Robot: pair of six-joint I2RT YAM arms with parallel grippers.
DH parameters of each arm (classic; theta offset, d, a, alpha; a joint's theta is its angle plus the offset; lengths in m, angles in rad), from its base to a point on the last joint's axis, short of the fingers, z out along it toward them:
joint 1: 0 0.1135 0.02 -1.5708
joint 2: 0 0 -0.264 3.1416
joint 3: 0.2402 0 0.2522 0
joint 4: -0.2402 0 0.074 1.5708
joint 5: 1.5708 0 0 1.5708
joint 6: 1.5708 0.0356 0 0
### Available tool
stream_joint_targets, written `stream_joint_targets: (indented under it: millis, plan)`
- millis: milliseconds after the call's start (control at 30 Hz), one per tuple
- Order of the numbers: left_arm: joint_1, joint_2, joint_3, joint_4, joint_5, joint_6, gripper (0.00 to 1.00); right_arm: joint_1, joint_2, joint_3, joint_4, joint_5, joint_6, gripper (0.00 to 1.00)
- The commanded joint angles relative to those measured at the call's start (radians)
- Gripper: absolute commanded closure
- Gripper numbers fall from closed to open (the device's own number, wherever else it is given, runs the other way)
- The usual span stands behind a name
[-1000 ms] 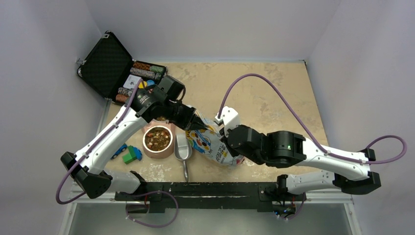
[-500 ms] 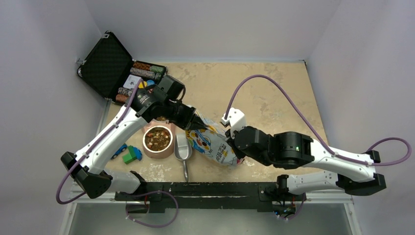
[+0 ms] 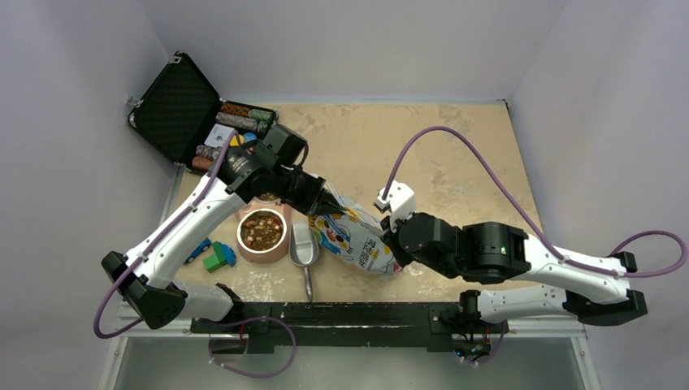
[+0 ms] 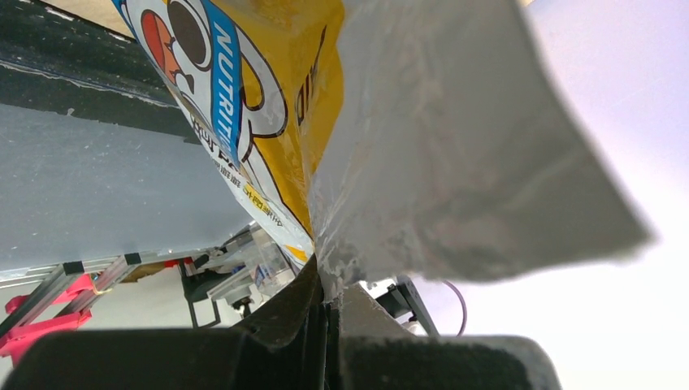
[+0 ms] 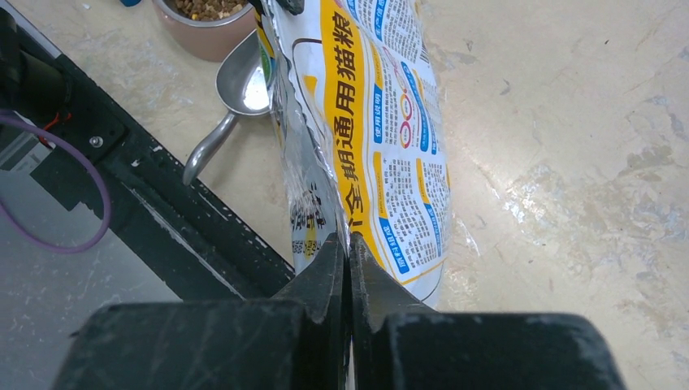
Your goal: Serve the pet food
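Near the pebbly kibble (image 3: 262,230), a glossy crinkled bag (image 3: 353,240).

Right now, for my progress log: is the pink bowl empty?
No, the top view shows the pink bowl holding a heap of brown pet food.

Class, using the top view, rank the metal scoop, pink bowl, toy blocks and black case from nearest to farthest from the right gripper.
1. Metal scoop, just left of the bag that the right gripper pinches.
2. Pink bowl, left of the scoop.
3. Toy blocks, farther left.
4. Black case, far left corner.
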Motion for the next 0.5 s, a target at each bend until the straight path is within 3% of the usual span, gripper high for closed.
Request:
stream_joint_targets:
  millis: [0, 200, 367, 467]
  plan:
    - [0.038, -0.037, 0.036, -0.013, -0.053, 0.003, 1.0, -0.002, -0.019, -0.004, -0.134, 0.063, -0.004, 1.0]
    - [0.056, -0.036, 0.044, -0.026, -0.063, 0.029, 1.0, 0.002, -0.042, 0.011, -0.116, 0.044, -0.019, 1.0]
    - [0.088, -0.055, 0.04, -0.071, -0.112, 0.06, 0.8, 0.002, -0.047, 0.032, -0.093, 0.036, -0.044, 1.0]
    - [0.094, -0.052, 0.024, -0.048, -0.102, 0.064, 0.75, 0.002, -0.029, 0.039, -0.087, 0.033, -0.06, 1.0]
